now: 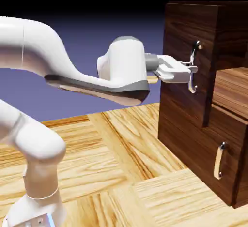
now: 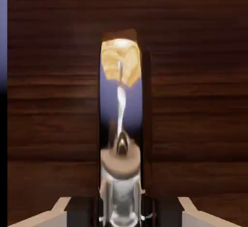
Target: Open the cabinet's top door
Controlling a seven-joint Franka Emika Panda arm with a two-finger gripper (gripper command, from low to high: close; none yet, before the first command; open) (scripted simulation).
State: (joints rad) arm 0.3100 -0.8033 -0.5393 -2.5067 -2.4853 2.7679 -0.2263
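The cabinet (image 1: 232,32) is a dark brown wood-grain box at the exterior view's right. Its top door (image 1: 181,37) is the taller panel, and it stands a little forward of the cabinet's body. A long curved silver handle (image 1: 194,86) runs down this door. My gripper (image 1: 192,68) reaches in level from the left and is shut on the handle at mid height. In the hand view the silver handle (image 2: 120,105) rises between my fingertips (image 2: 82,212), with dark wood (image 2: 193,100) all around it.
Below the top door sits a shorter panel (image 1: 193,143) with a small silver handle (image 1: 219,161). The light wood table (image 1: 121,163) spreads under the arm. My white arm (image 1: 72,71) spans the left half of the exterior view.
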